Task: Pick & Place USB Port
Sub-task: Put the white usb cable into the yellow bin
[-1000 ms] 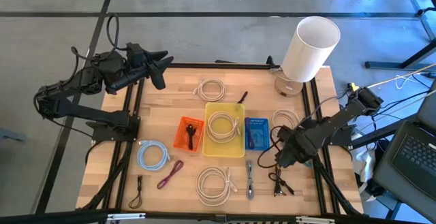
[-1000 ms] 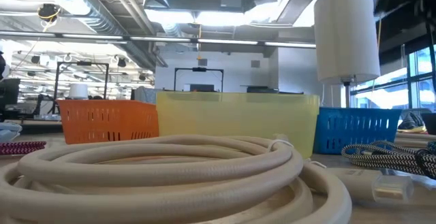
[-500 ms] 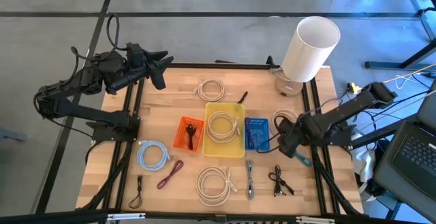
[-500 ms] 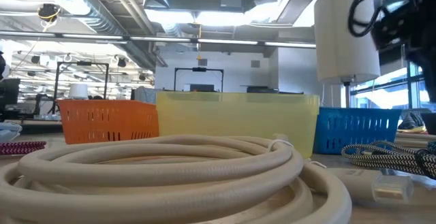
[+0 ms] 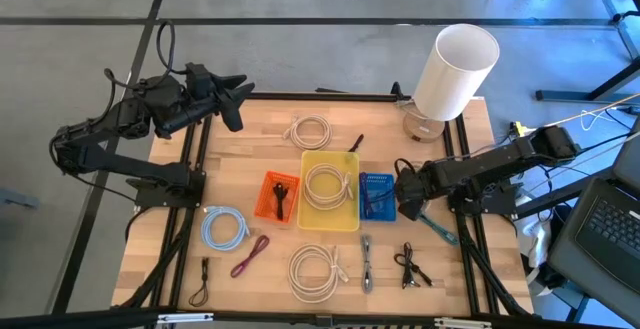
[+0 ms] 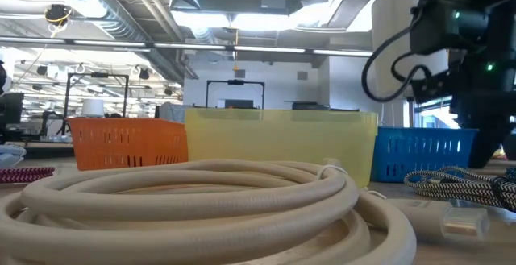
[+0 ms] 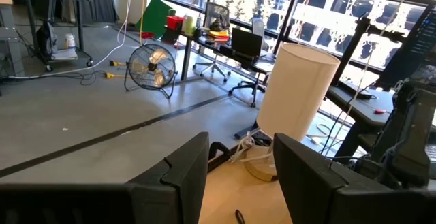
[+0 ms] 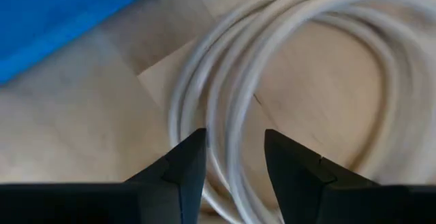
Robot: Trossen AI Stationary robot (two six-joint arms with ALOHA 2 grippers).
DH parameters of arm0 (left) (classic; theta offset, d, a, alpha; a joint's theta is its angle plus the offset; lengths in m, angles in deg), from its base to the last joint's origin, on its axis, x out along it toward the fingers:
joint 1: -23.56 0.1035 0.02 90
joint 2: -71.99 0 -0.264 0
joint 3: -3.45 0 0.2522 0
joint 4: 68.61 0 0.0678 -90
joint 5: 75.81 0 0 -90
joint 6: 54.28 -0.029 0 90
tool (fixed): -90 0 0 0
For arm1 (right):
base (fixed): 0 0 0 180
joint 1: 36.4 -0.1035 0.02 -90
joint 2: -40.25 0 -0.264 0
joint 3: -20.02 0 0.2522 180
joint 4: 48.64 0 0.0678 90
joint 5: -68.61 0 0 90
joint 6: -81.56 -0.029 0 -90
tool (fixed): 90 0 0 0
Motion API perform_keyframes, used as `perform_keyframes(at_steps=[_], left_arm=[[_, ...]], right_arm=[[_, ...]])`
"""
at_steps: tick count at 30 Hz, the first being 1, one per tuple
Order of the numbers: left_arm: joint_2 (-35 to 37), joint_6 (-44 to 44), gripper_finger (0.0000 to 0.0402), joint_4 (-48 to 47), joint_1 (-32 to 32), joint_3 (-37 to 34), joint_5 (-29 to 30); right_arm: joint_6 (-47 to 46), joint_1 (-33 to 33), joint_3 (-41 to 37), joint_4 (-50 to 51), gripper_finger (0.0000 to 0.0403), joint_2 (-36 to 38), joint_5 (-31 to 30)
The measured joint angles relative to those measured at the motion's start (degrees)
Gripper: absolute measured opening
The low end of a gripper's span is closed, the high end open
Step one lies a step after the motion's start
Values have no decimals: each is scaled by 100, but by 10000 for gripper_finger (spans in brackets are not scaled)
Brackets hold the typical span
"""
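My right gripper [image 5: 403, 195] [image 8: 235, 161] points down, open, over a white cable coil [image 8: 306, 81] that lies flat on the table beside the blue basket [image 5: 376, 196]. A stretch of the coil's strands runs below the gap between the fingers; I cannot tell whether they touch it. In the high view the arm covers most of this coil. My left gripper [image 5: 236, 99] [image 7: 240, 176] waits open and level, high above the table's far left corner. Which cable bears the USB port I cannot tell.
A yellow bin [image 5: 345, 217] holds a white coil; an orange basket [image 5: 266, 199] holds a black piece. Loose on the table lie white coils [image 5: 310, 129] [image 5: 318, 271], a blue coil [image 5: 223, 229], and maroon [image 5: 250, 255], braided [image 5: 367, 261] and black [image 5: 412, 266] cables. A white lamp [image 5: 455, 69] stands far right.
My right gripper has swung from the near right part of the table toward the far edge and the blue basket, sinking and tipping until it points down over the white coil. In the low view the arm has come into the picture at the right. Its fingers have stayed open.
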Motion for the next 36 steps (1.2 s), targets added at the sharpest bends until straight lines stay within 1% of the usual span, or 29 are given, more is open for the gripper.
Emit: perform_keyframes(at_steps=[4,6,8,11,12,15,18,23,26,30,32,36], left_arm=[[0,0,158,0,0,0,0],[0,0,158,-2,2,0,1],[0,0,158,0,1,0,-2],[0,0,158,-2,2,0,0],[0,0,158,0,2,0,1],[0,0,158,-2,2,0,-2],[0,0,158,-1,1,0,-1],[0,0,158,-2,2,0,-1],[0,0,158,0,2,0,1],[1,0,158,0,0,0,-2],[0,0,158,-2,1,0,-1],[0,0,158,-2,0,0,-2]], right_arm=[[-122,88,-226,-307,147,-10,41],[-177,86,-246,-336,132,-5,46],[-193,86,-238,-361,102,-8,88],[-149,84,-156,-332,31,-25,99],[-149,89,-117,-273,20,-25,79],[-291,89,43,-181,18,-27,41],[-440,68,296,394,15,-23,-2],[-532,-137,1061,1535,15,-22,-258],[-721,-300,1656,2250,15,-18,-454],[-1053,-523,2554,2950,14,-16,-625],[-1133,-622,3028,3105,14,-16,-726],[-1207,-730,3950,2963,14,-16,-981]])
